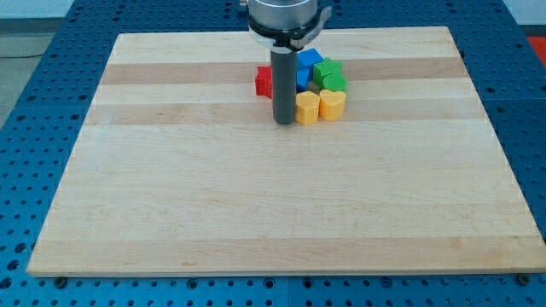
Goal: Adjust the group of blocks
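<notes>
My tip (284,123), a bare rod tool holding nothing, touches the yellow block (306,107) beside the red block (264,81).

A pale wooden board (256,205) fills most of the view, made of long planks joined side by side, with slightly darker bands of grain running from the view's left to the view's right near its top. It lies flat on a blue metal table (34,128) whose surface is covered in a regular grid of small holes, showing on every side of the board. At the view's top left corner a strip of grey floor (26,17) shows beyond the table.
</notes>
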You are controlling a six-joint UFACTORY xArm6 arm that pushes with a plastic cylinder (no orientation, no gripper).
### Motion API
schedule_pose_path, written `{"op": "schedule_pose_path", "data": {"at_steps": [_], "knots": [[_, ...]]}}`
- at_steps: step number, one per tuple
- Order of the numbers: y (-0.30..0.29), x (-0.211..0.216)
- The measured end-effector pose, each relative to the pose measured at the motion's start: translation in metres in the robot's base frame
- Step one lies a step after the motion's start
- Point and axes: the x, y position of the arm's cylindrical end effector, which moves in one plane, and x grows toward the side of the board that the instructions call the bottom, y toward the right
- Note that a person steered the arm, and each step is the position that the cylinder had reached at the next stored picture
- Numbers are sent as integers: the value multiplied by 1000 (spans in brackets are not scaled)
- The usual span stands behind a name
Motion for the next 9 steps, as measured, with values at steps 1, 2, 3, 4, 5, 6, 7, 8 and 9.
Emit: {"op": "schedule_pose_path", "data": {"at_steps": [1, 2, 3, 4, 5, 6, 7, 8, 9], "knots": [[8, 47], [44, 56], [50, 28], [50, 18], [50, 0], [50, -1], [64, 18], [114, 41], [126, 22]]}}
